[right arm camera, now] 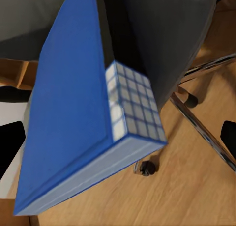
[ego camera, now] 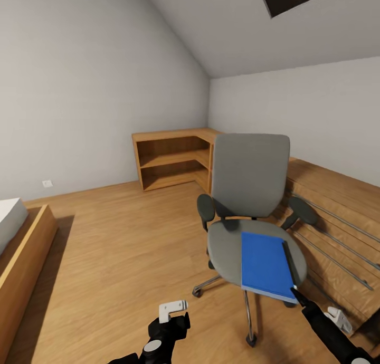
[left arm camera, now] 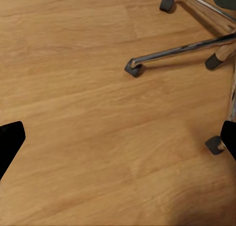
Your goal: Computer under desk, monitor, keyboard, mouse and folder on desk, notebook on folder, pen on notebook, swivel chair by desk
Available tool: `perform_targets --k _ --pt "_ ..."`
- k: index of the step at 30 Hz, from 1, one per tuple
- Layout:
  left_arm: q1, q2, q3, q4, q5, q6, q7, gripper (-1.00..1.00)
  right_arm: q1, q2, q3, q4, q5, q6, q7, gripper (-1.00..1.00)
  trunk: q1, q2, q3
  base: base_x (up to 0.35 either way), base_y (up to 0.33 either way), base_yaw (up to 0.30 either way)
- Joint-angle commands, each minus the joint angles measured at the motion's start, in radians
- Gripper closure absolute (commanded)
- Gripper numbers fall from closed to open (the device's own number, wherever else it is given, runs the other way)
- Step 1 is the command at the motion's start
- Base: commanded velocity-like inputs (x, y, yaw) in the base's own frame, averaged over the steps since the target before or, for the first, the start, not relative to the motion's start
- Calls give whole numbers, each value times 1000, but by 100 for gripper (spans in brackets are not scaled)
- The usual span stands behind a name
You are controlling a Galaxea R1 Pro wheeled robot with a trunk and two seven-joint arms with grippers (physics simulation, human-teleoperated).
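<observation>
The grey swivel chair (ego camera: 248, 195) with black armrests stands on the wood floor, its back toward the corner. The blue folder (ego camera: 265, 265) lies flat on its seat, a black strip along its right edge. My right gripper (ego camera: 315, 307) is at the folder's near right corner, open; in the right wrist view the folder (right arm camera: 73, 123) fills the space ahead of my right gripper (right arm camera: 118, 142), whose dark fingertips (right arm camera: 11, 146) stand wide apart on either side. My left gripper (ego camera: 172, 310) hangs open over bare floor left of the chair's silver base (left arm camera: 182, 51), holding nothing.
A wooden corner shelf unit (ego camera: 171, 161) stands against the far walls. Low wooden drawer cabinets (ego camera: 338, 227) with silver handles run along the right, close behind the chair. A wooden bed frame (ego camera: 24, 253) is at the left. Open floor lies between bed and chair.
</observation>
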Motion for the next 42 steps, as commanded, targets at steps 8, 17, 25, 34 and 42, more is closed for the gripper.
perform_targets --k 8,17,25,34,42 --pt "-2 0 -4 0 10 -10 2 -100 -1 1 -3 6 -8 10 1 -100 0 0 -1 99 2 0" --pt "-2 0 -4 0 10 -9 2 -100 -1 1 -2 10 -8 10 -2 -100 0 0 -1 28 0 0" --pt "-2 0 -4 0 10 -10 3 -100 -1 -2 17 68 -8 10 -3 -100 0 0 -1 1 0 0" --pt "-2 1 -4 0 10 -11 4 -100 -1 -2 29 73 -8 9 1 -100 0 0 -1 0 0 0" --pt "-2 0 -4 0 9 -10 4 -100 -1 -2 33 73 -8 8 1 -100 0 0 -1 119 84 0"
